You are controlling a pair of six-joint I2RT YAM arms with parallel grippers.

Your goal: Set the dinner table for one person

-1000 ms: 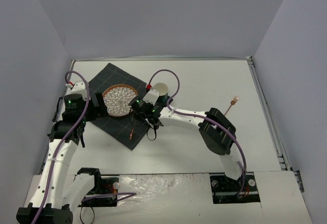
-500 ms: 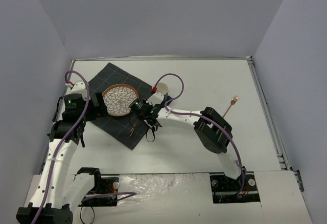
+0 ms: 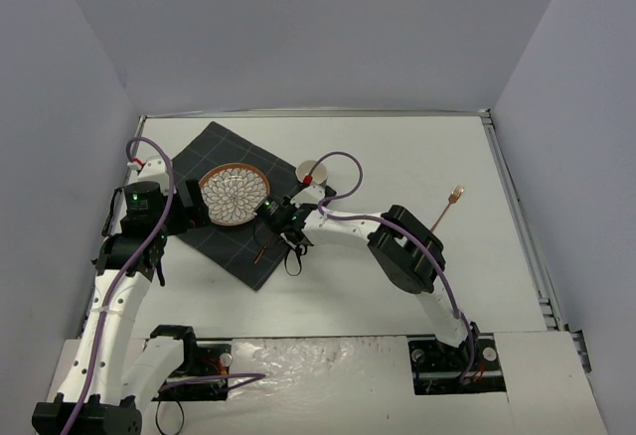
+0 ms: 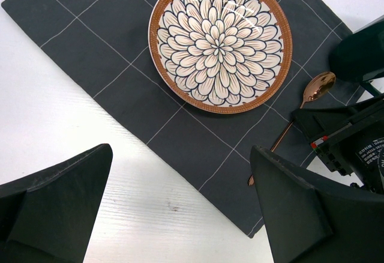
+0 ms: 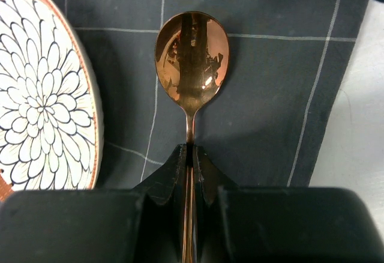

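Obs. Setting is partly laid on the dinner table.

- Dark grey checked mat is lying turned cornerwise toward the far-left corner of the table.
- Flower-patterned plate with a brown rim is sitting on the mat, toward the mat's far side.
- Right gripper is gripping the copper spoon. The jaws are pinched together on the thin handle just below the bowl.
- The spoon is pointing bowl-first along the mat, just right of the plate rim and apart from it. Whether it is resting on the cloth or hanging just above it, I cannot tell.
- Left gripper is hovering over the mat's near-left edge with its fingers spread wide and nothing between them.
- Dark green cup is standing on the mat at its right corner.
- Copper fork is lying near the right edge of the table, well apart from the mat.

Progress (judgement). Mat and plate are looking done. The spoon step is under way and nearly finished, with release outstanding. The fork is waiting to be brought beside the plate. The cup may be needing only a small shift, if any. No knife or napkin is showing in any view.
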